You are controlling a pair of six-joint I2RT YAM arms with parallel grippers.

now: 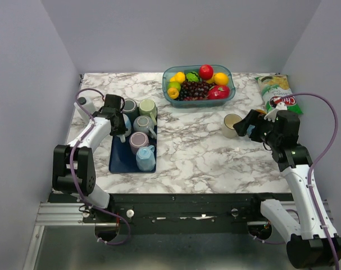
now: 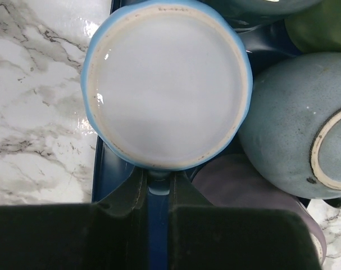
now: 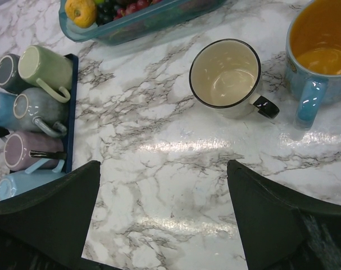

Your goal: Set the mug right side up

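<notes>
The left fingers (image 2: 125,198) stand narrow, pinched on either side of the handle (image 2: 159,187) of the light blue ceramic mug (image 2: 167,90). The mug sits mouth down, its pale unglazed foot ring facing up, at the left edge of the dark blue rectangular tray (image 2: 105,174). Taking the handle makes sense here: the mug is hemmed in by a grey-blue glazed mug (image 2: 285,129) just beside it and a mauve mug (image 2: 237,180) close by. That leaves little room to span the body, and the handle should give a firm lever for rolling the mug over once it is lifted. The right fingers (image 3: 52,211) are spread wide and hold nothing, hovering above the white marble-patterned counter (image 3: 170,157). Near them stand a cream mug with a black rim (image 3: 225,76) and a blue mug with an orange inside (image 3: 322,42), both already mouth up. That arm seems parked well apart from the tray so as not to crowd the lift. The next move probably calls for a straight rise before any turn, lest the neighbours get knocked.
</notes>
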